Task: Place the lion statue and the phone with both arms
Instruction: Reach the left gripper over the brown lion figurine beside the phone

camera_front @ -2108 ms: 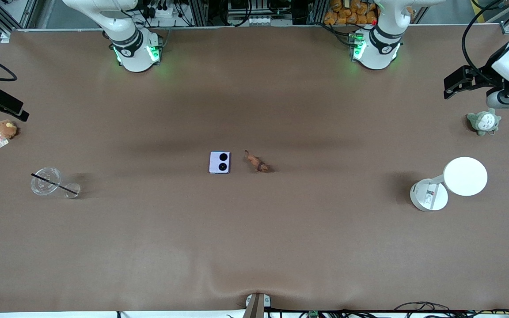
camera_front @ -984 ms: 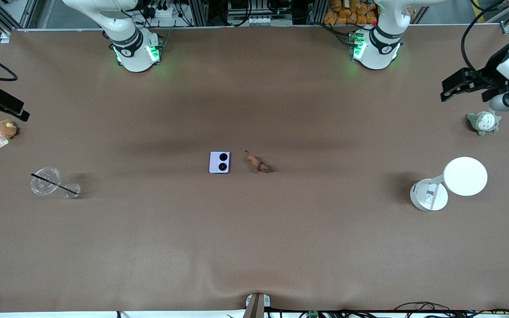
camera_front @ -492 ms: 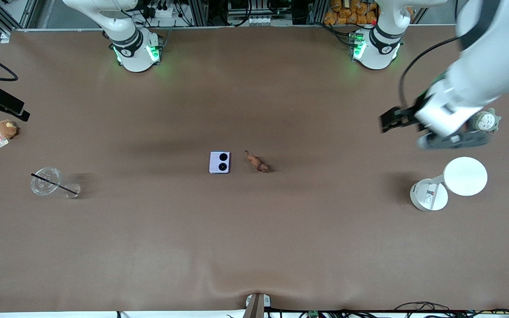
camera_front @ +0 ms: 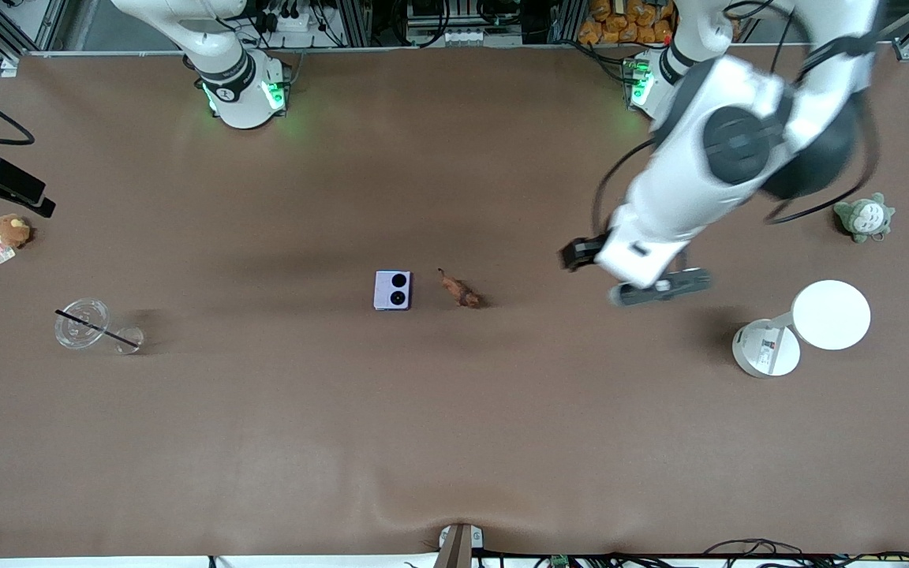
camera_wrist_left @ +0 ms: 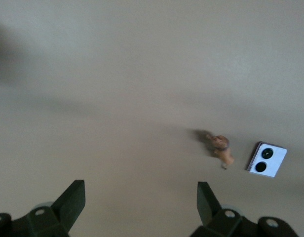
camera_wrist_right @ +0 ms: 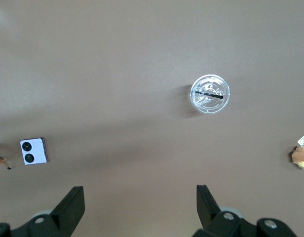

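the phone [camera_front: 392, 290] lies flat at the middle of the brown tabletop [camera_front: 454, 442], its two black camera circles facing up. the lion statue [camera_front: 461, 291] lies just beside it at its 3 o'clock in the front view, toward the left arm's end, apart from the phone and untouched.

the left gripper [camera_front: 581, 254] hangs in the air over bare tabletop at about 3 o'clock from the lion statue, well apart from it. in the left wrist view its fingers [camera_wrist_left: 73, 200] are spread wide with nothing between them, and the lion statue [camera_wrist_left: 220, 147] and phone [camera_wrist_left: 267, 160] show ahead of it.

the right gripper [camera_front: 5, 188] waits at the right arm's end of the tabletop, over the edge close to a round brown plush toy [camera_front: 9, 231]. the right wrist view shows its fingers [camera_wrist_right: 72, 202] spread and empty, looking down on a clear plastic cup [camera_wrist_right: 209, 94] with a black straw.

in the front view that cup [camera_front: 84, 323] is at 5 o'clock from the brown plush. toward the left arm's end, a grey-green plush [camera_front: 863, 218] sits at 12 o'clock from a white lamp [camera_front: 806, 325].
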